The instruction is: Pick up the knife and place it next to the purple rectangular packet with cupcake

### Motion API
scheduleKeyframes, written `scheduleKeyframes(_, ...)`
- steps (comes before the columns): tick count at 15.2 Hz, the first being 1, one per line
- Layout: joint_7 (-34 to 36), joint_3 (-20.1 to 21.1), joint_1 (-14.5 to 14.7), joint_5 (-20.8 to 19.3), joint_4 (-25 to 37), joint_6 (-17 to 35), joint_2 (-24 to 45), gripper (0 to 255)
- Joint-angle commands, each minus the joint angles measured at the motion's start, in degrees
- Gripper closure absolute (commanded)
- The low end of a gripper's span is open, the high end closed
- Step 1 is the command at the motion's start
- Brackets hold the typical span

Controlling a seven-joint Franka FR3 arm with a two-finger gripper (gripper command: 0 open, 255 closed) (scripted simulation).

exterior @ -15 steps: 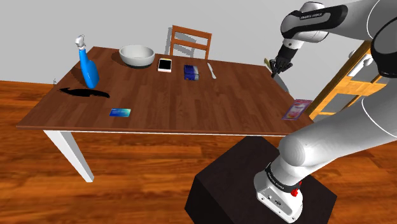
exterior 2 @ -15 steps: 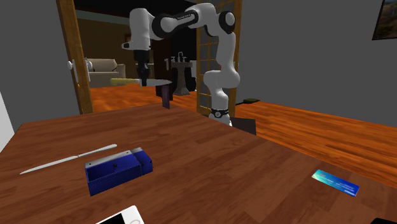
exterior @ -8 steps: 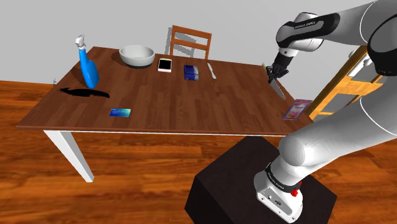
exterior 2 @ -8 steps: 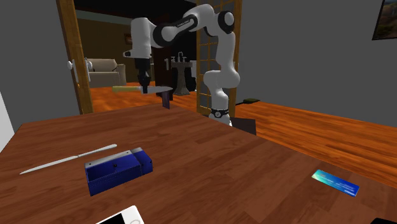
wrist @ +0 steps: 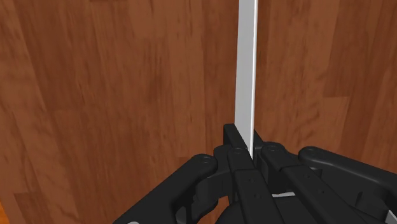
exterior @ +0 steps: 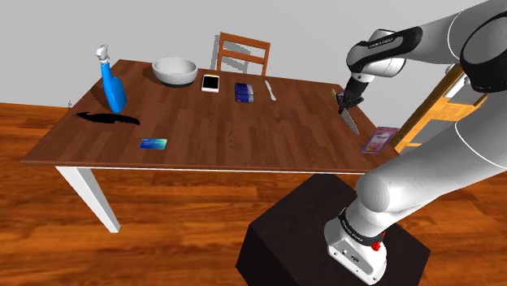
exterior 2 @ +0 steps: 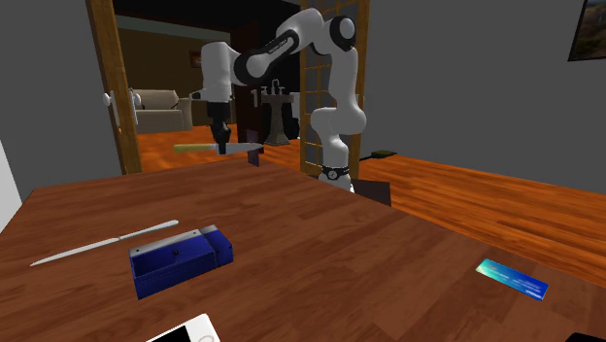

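Above the table (exterior: pixel 244 130), seemingly near the purple packet (exterior: pixel 379 140), the gripper (exterior: pixel 344 99) clasps the knife (exterior: pixel 352 122).

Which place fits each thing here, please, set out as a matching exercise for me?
1 knife
2 purple packet
3 white bowl
4 blue spray bottle

A on the table, at its far edge by the chair
B clamped in the hand
C at the table's end on the shoulder view's left
D lying at the table's corner on the shoulder view's right

Pairs: 1-B, 2-D, 3-A, 4-C
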Motion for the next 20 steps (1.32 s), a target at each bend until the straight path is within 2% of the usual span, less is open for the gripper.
scheduleKeyframes(1,-0.2,-0.2,0.1,0.3,-0.9,1.8,1.0,255)
scheduleKeyframes(12,-1.9,-1.0,0.3,2.5,-4.8,10.9,6.4,255)
scheduleKeyframes(20,-2.0,-1.0,0.3,2.6,-5.0,11.3,6.7,255)
